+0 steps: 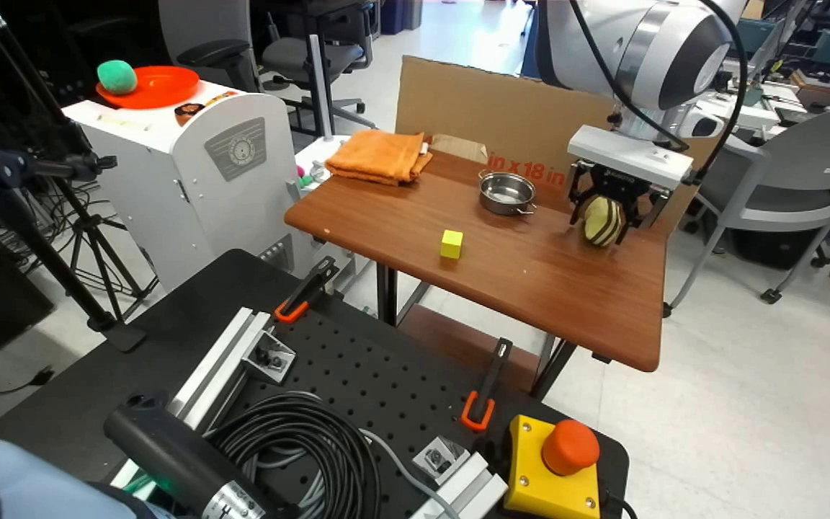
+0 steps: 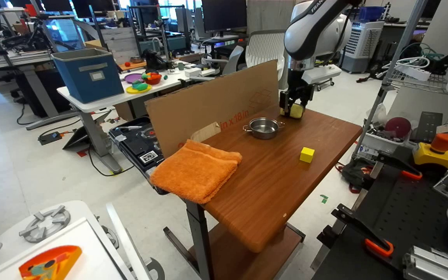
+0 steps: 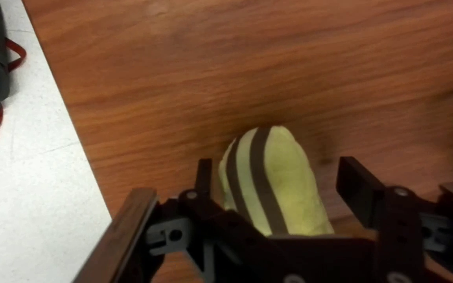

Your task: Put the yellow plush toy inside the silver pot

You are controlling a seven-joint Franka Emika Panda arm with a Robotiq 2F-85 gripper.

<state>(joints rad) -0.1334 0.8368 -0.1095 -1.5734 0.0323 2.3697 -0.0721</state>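
The yellow plush toy with dark brown stripes is at one end of the brown table, between the fingers of my gripper. My gripper is open, pointing down around the toy. In the wrist view the toy is close to the left finger, with a clear gap to the right finger. The palm hides its near end. In an exterior view the gripper partly covers the toy. The silver pot stands upright on the table beside the gripper, near the cardboard; it also shows in an exterior view.
A small yellow block lies near the table's long edge. A folded orange cloth lies at the far end of the table. An upright cardboard sheet runs along the long side behind the pot. The table's edge is close to the gripper.
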